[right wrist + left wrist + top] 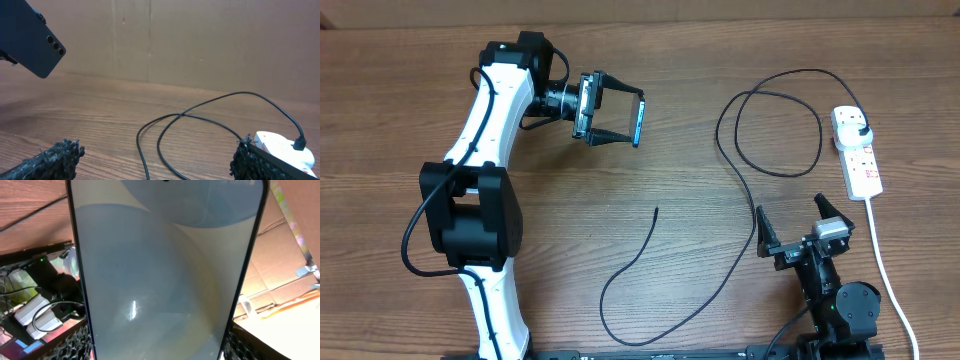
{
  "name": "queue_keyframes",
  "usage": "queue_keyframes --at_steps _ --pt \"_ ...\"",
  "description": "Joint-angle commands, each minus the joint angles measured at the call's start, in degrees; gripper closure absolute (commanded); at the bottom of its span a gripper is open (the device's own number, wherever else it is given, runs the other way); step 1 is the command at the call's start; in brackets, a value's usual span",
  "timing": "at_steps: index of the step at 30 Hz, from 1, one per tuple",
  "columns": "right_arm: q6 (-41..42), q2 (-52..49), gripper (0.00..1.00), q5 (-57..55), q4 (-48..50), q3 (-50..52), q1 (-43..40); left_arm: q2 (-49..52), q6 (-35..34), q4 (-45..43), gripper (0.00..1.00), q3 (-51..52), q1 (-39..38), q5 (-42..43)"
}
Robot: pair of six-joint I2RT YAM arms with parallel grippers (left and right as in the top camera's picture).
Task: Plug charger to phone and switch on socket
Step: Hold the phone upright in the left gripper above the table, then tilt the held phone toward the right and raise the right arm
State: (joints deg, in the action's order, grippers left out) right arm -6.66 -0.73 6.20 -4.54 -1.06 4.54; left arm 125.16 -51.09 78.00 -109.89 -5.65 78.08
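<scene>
Black padded fingers (55, 157) of our right gripper (787, 205) stand wide apart and empty, close to the near edge toward the right corner. The charger (180, 115) runs past them. Its connector tip (656, 211) lies loose on the wood about mid-desk, touching nothing. Farther back, left of centre toward the far edge, our left gripper (637, 120) is clamped on the phone (165, 280), holding it clear of the desk. By the right edge near the far corner lies the socket (860, 165), with the black plug (861, 133) already seated in it. We judge the plugging-in step is in hand. Next we must pinch the cable just behind the tip, line it up with the phone's port, and then press the switch.
</scene>
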Motion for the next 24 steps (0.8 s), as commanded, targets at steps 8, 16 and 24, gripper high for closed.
queue_keyframes --at_steps 8,16,24 --pt "-0.28 0.61 0.0 0.28 0.24 0.61 0.28 0.48 0.37 -0.11 0.96 -1.84 -0.17 -10.82" --pt "-0.28 0.61 0.0 0.28 0.24 0.61 0.28 0.48 1.38 0.0 0.96 -1.84 -0.46 -22.8" --pt "-0.28 0.61 0.0 0.28 0.24 0.61 0.28 0.48 1.38 0.0 0.96 -1.84 -0.83 -32.57"
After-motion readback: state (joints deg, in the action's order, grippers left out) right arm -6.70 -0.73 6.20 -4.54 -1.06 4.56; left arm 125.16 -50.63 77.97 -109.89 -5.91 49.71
